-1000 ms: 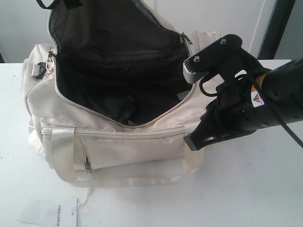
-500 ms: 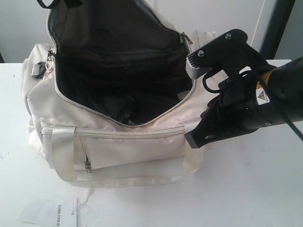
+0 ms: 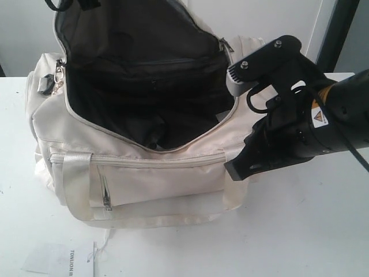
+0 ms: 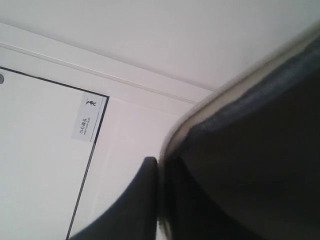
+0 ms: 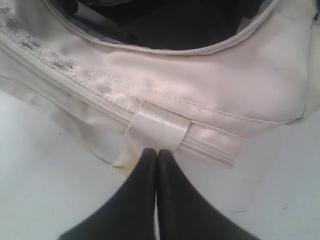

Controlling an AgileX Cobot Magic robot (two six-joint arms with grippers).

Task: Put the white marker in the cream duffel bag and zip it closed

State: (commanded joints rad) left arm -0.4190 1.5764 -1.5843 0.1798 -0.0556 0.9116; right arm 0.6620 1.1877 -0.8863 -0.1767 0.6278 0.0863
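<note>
The cream duffel bag sits on the white table with its curved top flap raised, so the dark lining shows. At the flap's top edge my left gripper is shut on the cream zipper rim, one black finger pressed against it. By the bag's right end my right gripper is shut and empty, its tips just short of a shiny webbing handle loop. Inside the opening lies a slim pale bar with a dark end, apparently the white marker.
A white paper tag with printing lies on the table in front of the bag. A metal zipper pull and ring hang at the bag's left end. A dark post stands behind the right arm.
The right arm rose slightly, then held still. The raised flap shifted a bit to the left and upward.
</note>
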